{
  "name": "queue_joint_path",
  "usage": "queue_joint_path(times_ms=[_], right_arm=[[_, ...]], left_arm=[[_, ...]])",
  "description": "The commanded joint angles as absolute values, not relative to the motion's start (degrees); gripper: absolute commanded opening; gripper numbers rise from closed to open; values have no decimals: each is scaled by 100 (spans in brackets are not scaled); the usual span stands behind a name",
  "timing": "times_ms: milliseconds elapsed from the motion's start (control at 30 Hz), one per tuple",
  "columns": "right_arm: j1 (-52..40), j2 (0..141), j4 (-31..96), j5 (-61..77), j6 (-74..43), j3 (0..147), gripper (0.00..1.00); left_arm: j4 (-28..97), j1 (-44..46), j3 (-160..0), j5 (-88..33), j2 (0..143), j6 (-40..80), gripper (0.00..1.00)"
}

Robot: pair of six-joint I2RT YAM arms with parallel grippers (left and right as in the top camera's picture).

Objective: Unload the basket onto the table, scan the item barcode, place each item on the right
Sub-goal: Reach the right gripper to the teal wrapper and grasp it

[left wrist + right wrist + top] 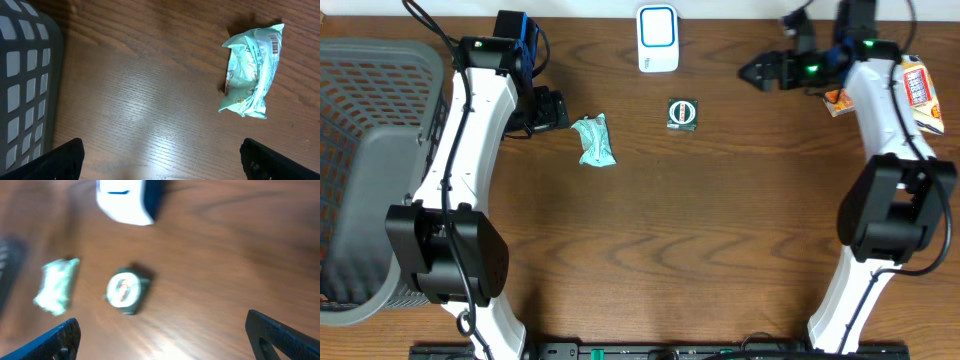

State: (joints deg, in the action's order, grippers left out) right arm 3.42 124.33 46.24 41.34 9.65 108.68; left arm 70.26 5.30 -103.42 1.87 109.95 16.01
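Both my claws stand spread and empty. The left claw (162,152) hangs just beside the teal packet (250,75), and the right claw (162,327) is well apart from it, nearer the square dark item (682,113). The packet lies on the tabletop (700,220) with its barcode facing up.

Finding: pick-up step, no grasp made yet.

Next, in my judgement: bring the right claw over, pinch the packet, and present the barcode to the white scanner (658,38).
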Motion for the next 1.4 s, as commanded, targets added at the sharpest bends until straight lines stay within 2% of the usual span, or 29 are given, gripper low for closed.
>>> queue_joint_path(times_ms=[0,133,200,233,267,333,400,467,533,600,933,1000,1133,1233,1300,1367], right_arm=[[-104,12440,4652,4838,576,10884,99],[-672,12442,4423,4805,228,10884,99],[-954,12442,4390,4744,217,10884,88],[-1103,12442,4386,4628,215,10884,85],[-1286,12453,4366,4423,215,10884,86],[-1638,12484,4300,3881,93,10884,98],[-1957,12534,4193,3212,-366,10881,99],[-2215,12584,4091,2663,-893,10879,96],[-2469,12667,3962,2268,-1380,10879,87],[-2683,12766,3806,2191,-1649,10879,83],[-3446,13520,3336,1876,-2722,10879,76],[-3529,13614,3304,1870,-2718,10879,71],[-3662,13771,3297,1732,-2718,10879,50],[-3704,13797,3406,1437,-2718,10877,40],[-3708,13795,3573,1138,-2720,10879,30],[-3691,13758,3756,910,-2720,10879,25]], left_arm=[[7046,515,-10285,263,10984,1507,98],[7046,515,-10285,263,10984,1507,98],[7046,515,-10285,263,10984,1507,98],[7046,515,-10285,263,10984,1507,98],[7046,515,-10285,263,10984,1507,98],[7046,515,-10285,263,10984,1507,98],[7046,515,-10285,263,10984,1507,98],[7046,515,-10285,263,10984,1507,98],[7046,515,-10285,263,10984,1507,98],[7046,515,-10285,261,10984,1507,98],[7046,515,-10285,263,10984,1507,98],[7046,515,-10285,263,10984,1507,98],[7046,515,-10285,261,10984,1507,98],[7046,515,-10285,263,10984,1507,98],[7046,515,-10285,263,10984,1507,98],[7046,515,-10285,263,10984,1507,98]])
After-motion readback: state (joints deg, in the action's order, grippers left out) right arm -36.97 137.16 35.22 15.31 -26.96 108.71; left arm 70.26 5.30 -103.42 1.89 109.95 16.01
